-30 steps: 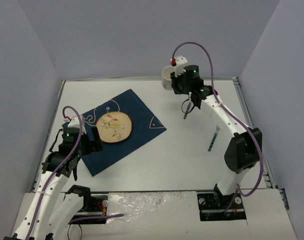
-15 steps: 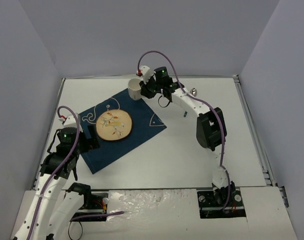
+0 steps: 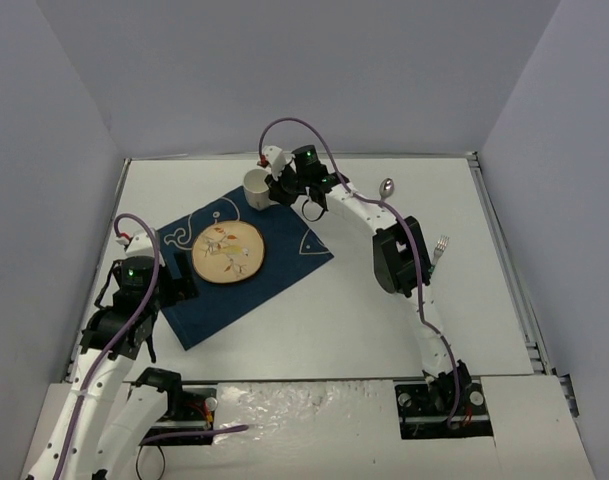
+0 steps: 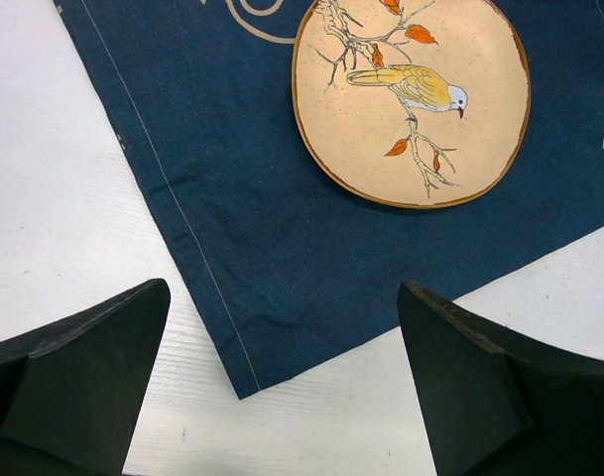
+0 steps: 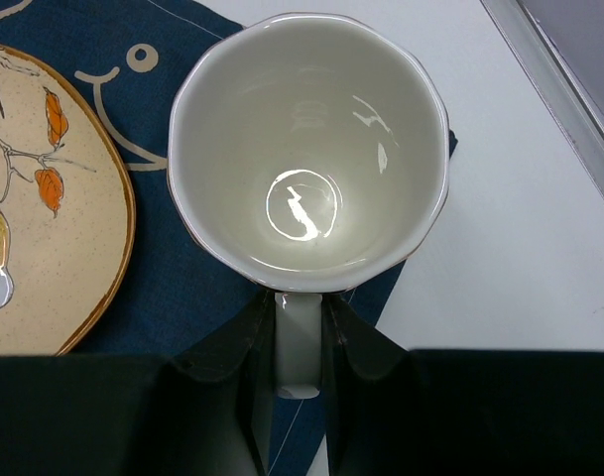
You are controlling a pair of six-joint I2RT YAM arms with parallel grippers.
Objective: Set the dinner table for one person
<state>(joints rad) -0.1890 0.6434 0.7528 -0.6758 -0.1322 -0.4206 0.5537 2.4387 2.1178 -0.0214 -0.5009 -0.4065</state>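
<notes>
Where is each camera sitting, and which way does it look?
Top camera: high behind the robot, looking down at the table; left arm and right arm show.
Left wrist camera: above the placemat, looking down at the plate; left gripper open.
Right wrist camera: looking down into the cup; right gripper pinches its handle.
All three share plate and placemat.

A placemat [image 3: 212, 300] is lying askew on the left half of the dinner table [image 3: 324, 315], with a plate [image 3: 228, 253] sitting at its middle. A mug [image 3: 256, 186], its handle pinched in the right gripper [image 3: 274, 190], is being held at the placemat's far corner, just behind the plate. A spoon [image 3: 386, 187] is lying near the table's far edge, and a fork [image 3: 439, 248] is lying nearer, toward the right edge.
</notes>
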